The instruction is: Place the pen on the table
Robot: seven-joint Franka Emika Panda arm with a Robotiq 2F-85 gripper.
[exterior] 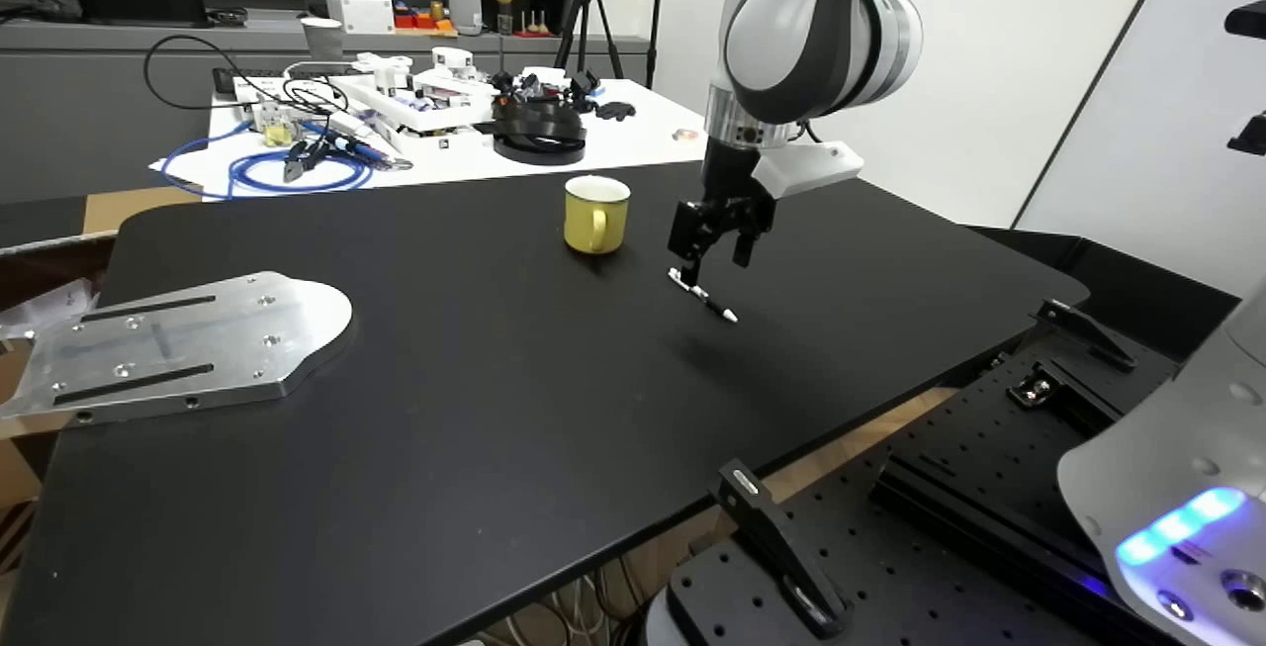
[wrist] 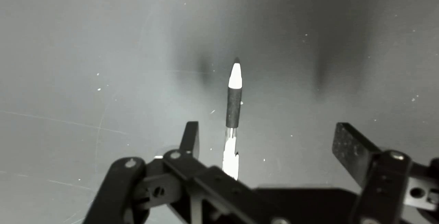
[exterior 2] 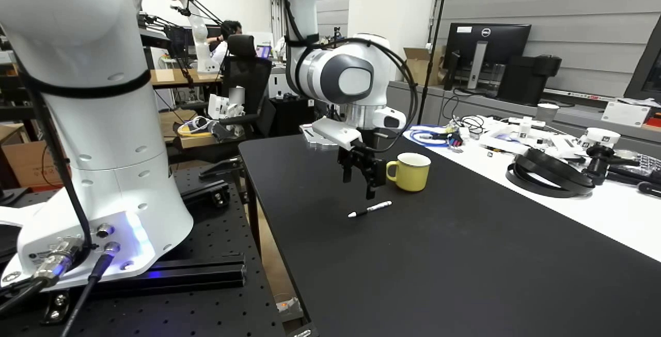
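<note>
The pen (wrist: 233, 117), likely light, stiff and slick, lies on the worktop (exterior: 445, 488) below the wide-spread end effector (wrist: 266, 134), and I'd pinch its dark grip (wrist: 234, 108), though the gap above it is hard to judge.

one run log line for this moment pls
end effector: open, above pen | pen: lying on table, ungripped | yellow cup: upright on table
</note>
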